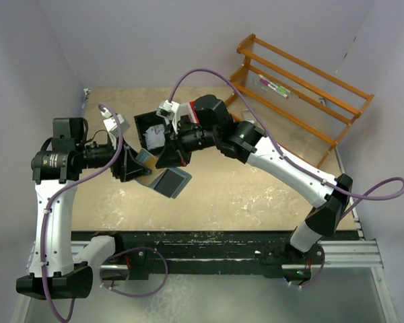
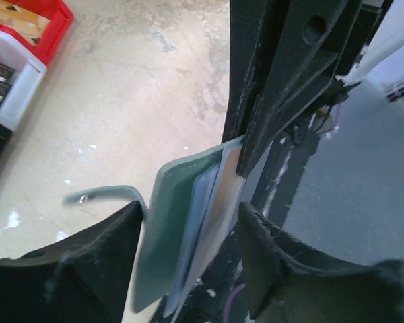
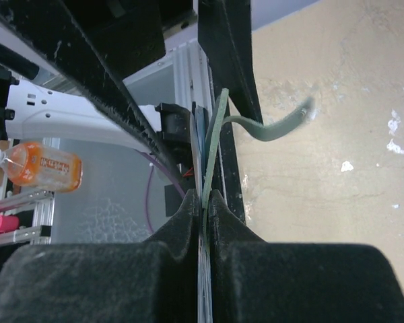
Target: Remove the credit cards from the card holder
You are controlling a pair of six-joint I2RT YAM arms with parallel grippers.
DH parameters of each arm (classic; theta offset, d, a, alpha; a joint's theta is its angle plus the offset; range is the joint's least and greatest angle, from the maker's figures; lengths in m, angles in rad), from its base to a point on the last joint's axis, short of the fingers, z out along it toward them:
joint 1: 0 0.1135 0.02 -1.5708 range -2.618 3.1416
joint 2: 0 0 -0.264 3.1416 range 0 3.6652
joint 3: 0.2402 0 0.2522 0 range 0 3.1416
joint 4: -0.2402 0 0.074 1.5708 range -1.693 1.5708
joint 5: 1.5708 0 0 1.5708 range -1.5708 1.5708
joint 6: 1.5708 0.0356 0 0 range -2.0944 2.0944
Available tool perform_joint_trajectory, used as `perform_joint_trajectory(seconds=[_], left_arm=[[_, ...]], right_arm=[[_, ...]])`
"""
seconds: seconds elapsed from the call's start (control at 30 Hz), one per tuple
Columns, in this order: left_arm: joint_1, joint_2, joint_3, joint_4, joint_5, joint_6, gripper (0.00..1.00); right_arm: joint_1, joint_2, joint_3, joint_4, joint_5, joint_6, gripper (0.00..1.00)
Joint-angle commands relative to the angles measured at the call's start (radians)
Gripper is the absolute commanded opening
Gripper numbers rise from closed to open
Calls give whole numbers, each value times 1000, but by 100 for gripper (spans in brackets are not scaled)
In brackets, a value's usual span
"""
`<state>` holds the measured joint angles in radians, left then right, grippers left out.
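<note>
L gripper [image 2: 190,212] straddles the mint card holder [image 2: 163,235], held mid-air over the table [image 1: 256,188]. Jaws sit either side of it; can't tell if they're pinching. Prob. lined up for the tan credit card [image 2: 223,195] edge. R gripper [image 3: 205,196] is clamped tight on the card holder's opposite edge, bracing it for the pull.

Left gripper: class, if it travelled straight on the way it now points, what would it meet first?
The left gripper would first meet the card holder, which hangs between its fingers, credit cards showing inside. Beyond it sits the right gripper clamping the holder; depth is unclear.
</note>
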<state>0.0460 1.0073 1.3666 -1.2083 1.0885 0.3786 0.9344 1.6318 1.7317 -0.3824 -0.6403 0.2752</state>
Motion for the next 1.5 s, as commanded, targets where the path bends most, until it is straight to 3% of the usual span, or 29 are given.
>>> perform_joint_trajectory(seconds=[0.0,0.03,0.17,0.33,0.57,0.73,0.9,1.07,1.1,1.17,1.27,1.33,1.47], left_arm=[[-2,18,19,2,1,7,77],[-2,19,22,20,-34,-5,87],[-1,21,28,76,-133,-86,99],[-2,53,55,35,-42,-131,98],[-2,96,55,12,228,-202,89],[-1,98,28,107,322,-322,78],[-2,66,-25,197,301,-394,45],[-1,41,-74,260,251,-451,18],[0,40,-74,267,244,-462,13],[-1,47,-69,274,245,-483,3],[-1,68,-58,279,283,-525,1],[-1,78,-58,296,324,-566,1],[0,81,-58,340,369,-638,1]], right_arm=[[-14,-18,83,31,-54,-45,0],[-22,-25,77,32,-53,-49,0],[-55,-79,23,75,-64,-50,0],[-82,-108,10,90,-81,-56,0],[-91,-94,25,87,-114,-54,0],[-91,-64,40,89,-134,-41,0],[-91,-51,48,104,-131,-20,0],[-91,-37,52,122,-141,7,0],[-92,-36,47,130,-143,15,5],[-96,-43,15,169,-147,38,24],[-117,-72,-77,267,-176,105,44],[-137,-109,-177,381,-210,173,50],[-160,-174,-362,637,-272,346,51]])
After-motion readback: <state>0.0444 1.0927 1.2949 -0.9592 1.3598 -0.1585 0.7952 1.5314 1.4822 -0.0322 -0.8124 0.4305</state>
